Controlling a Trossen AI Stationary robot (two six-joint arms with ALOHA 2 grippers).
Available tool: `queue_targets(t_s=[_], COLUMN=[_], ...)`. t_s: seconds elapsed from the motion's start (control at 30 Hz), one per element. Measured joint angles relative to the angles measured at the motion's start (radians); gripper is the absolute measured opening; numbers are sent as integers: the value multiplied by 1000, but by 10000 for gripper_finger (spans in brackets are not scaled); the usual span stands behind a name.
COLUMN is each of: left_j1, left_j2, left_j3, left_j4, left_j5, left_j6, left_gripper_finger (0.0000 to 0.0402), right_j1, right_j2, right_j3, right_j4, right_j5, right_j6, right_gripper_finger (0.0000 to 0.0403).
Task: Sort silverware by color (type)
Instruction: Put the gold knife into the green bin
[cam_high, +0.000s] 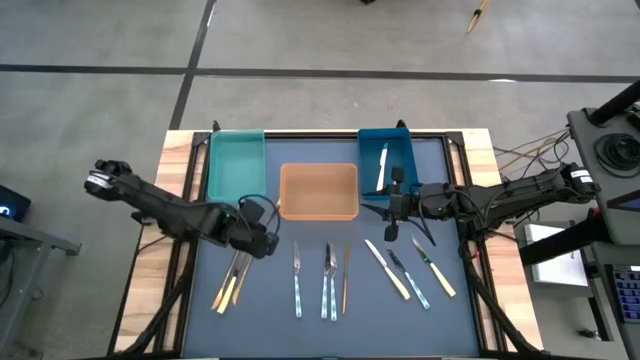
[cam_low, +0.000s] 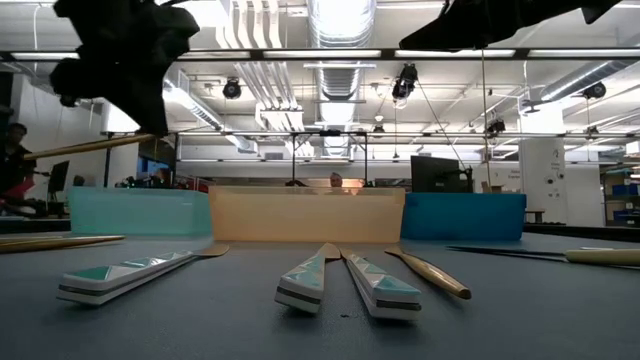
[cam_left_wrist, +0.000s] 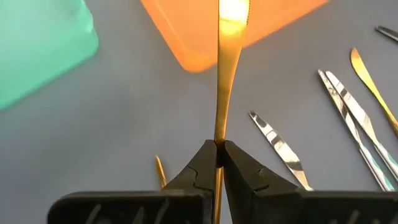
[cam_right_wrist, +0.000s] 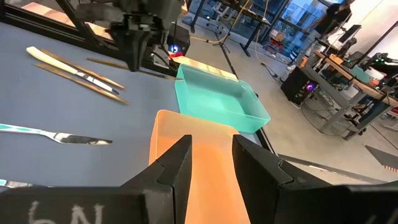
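One gold utensil (cam_left_wrist: 219, 93) sits clamped in my left gripper (cam_left_wrist: 219, 146); carry it level over a bin, right gripper (cam_right_wrist: 210, 155) parted, idle.

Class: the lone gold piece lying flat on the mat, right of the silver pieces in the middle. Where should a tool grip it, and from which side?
Grip the gold piece mid-handle, from straight above, fingers across its width: it lies flat, slim, with a clear mat on its right.
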Motion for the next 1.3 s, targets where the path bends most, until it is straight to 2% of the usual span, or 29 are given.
queue_targets(t_s=[0.3, 0.7, 0.87, 1.0, 1.17, 1.3], left_j1=[219, 714, 950, 1086, 1183, 1206], left_j2=[-69, -116, -111, -110, -110, -110], left_j3=[67, 75, 86, 77, 70, 56], left_j4=[-24, -48, -33, -13, 10, 6], left_j5=[-27, -12, 14, 67, 206, 225], left_j6=[363, 849, 920, 962, 964, 964], left_gripper_finger=[0, 0, 0, 0, 0, 0], right_j1=[0, -1, -1, -1, -2, -4], right_j2=[0, 0, 0, 0, 0, 0], right_j3=[0, 0, 0, 0, 0, 0], right_j4=[0, 0, -1, -15, -29, -30], right_j5=[0, 0, 0, 0, 0, 1], right_j6=[-1, 0, 0, 8, 9, 9], right_gripper_finger=[107, 107, 107, 107, 107, 107])
